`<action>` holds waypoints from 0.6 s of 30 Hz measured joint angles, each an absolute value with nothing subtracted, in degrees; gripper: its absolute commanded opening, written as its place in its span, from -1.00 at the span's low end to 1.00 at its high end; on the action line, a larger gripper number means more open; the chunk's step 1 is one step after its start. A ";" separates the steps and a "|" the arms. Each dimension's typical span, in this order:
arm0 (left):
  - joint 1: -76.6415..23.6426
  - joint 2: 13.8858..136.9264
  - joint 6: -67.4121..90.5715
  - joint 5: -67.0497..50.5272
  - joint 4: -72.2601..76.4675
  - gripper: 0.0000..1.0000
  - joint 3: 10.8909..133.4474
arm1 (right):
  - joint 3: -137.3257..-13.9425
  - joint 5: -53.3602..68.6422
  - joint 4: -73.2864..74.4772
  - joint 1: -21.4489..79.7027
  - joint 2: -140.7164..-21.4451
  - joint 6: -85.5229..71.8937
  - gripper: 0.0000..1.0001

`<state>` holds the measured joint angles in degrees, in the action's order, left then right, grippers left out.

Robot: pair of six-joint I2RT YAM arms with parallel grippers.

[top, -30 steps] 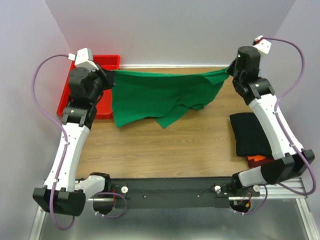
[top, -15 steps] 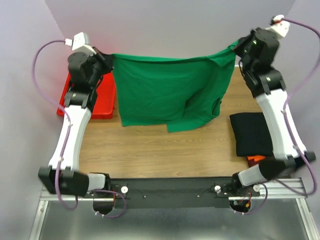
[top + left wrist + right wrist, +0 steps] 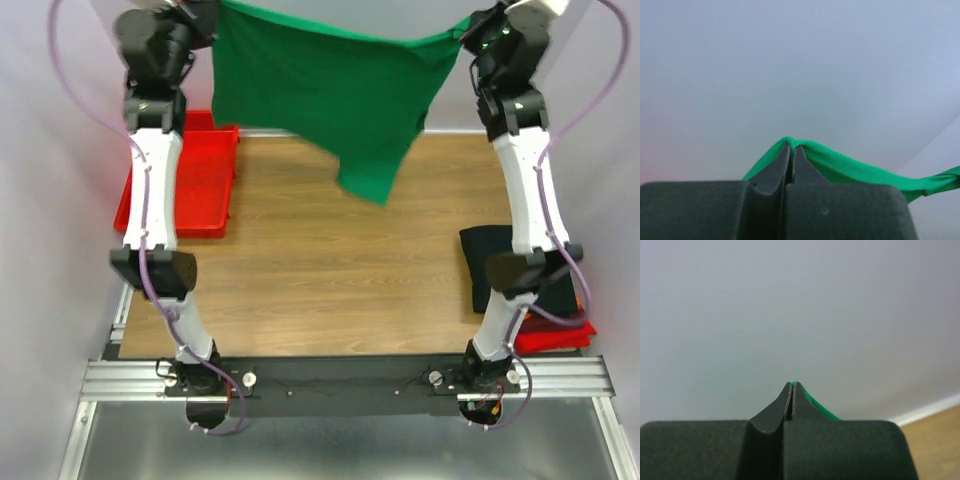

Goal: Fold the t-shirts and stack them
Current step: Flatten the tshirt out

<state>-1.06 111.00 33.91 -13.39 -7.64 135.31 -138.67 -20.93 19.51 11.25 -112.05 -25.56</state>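
Note:
The bright green t-shirt [image 3: 320,90] hangs spread in the air high over the far side of the table, stretched between both grippers. My left gripper [image 3: 207,14] is shut on its upper left corner, my right gripper [image 3: 467,30] on its upper right corner. A lower flap of the shirt dangles toward the table's back middle. In the left wrist view the left gripper [image 3: 791,145] pinches a ridge of green cloth [image 3: 850,167]. In the right wrist view the right gripper [image 3: 792,384] holds a thin green edge [image 3: 816,406]. A folded black t-shirt [image 3: 478,262] lies at the right, a red one [image 3: 558,338] beside it.
A red plastic tray [image 3: 190,185] sits at the table's far left, behind the raised left arm. Both arms stand tall along the table's sides. The right arm's lower part covers part of the folded stack. White walls close the back and sides.
Both grippers have risen well up with the green t-shirt. It was already hanging between them and now hangs higher over the table.

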 measured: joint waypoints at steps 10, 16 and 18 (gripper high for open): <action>2.42 90.76 34.39 -15.88 3.31 -1.00 106.87 | -107.24 -20.05 7.73 11.20 -84.16 -28.18 -0.99; 2.42 86.46 39.24 -16.01 6.76 -1.00 70.02 | -70.65 -18.68 7.42 11.14 -75.79 -35.83 -0.99; 2.39 86.46 41.08 -15.99 6.48 -1.00 58.70 | -59.18 -17.52 9.41 11.14 -73.65 -38.54 -0.89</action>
